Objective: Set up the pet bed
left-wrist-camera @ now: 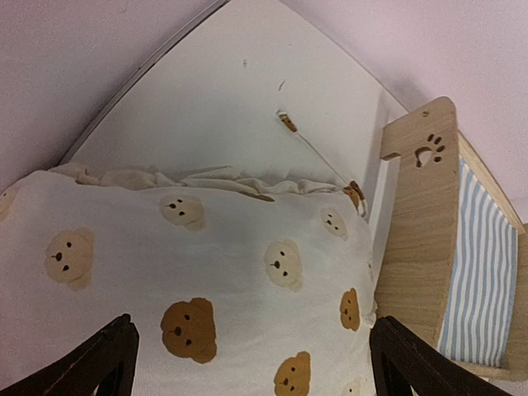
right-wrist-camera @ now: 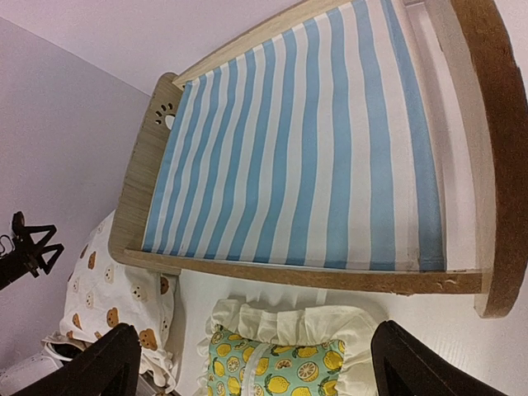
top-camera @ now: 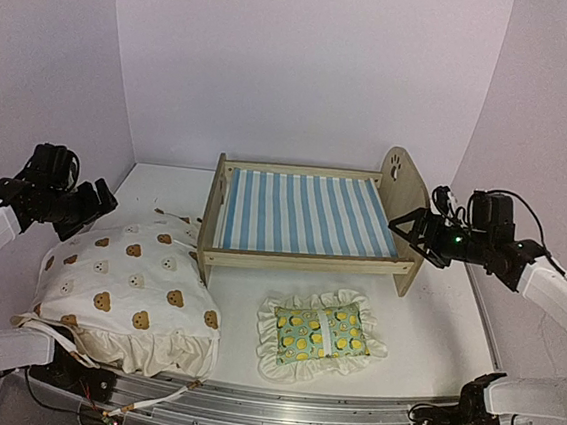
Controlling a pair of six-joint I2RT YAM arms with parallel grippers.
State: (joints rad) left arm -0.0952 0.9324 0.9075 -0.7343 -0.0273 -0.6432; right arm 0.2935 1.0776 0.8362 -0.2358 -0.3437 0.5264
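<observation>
**Both grippers wide open, bed bare at the back of the table**

From the overhead view I see the bed (top-camera: 308, 215) standing upright at the back middle of the table (top-camera: 432, 337). Its tall rounded headboard is on the right and its lower end board on the left. The blue-and-white striped base is uncovered; nothing lies on it.

My left gripper (top-camera: 102, 200) hangs in the air over the far left edge of the cushion (top-camera: 130, 293). Its jaws are spread wide and hold nothing. Through the left wrist camera I see both fingertips apart above the bear print, clear of the fabric. The bed's low end board with its paw cutout stands just beside the cushion's right edge.

My right gripper (top-camera: 403, 226) hovers beside the headboard, level with the bed's right end, also fully released and empty. Its wrist camera looks down along the stripes.

The cushion lies at the front left, its upper right corner close against the bed's left front leg; I cannot tell whether they touch. The pillow (top-camera: 322, 335) lies flat in front of the bed's front rail, near it but apart, with bare table between them.
</observation>
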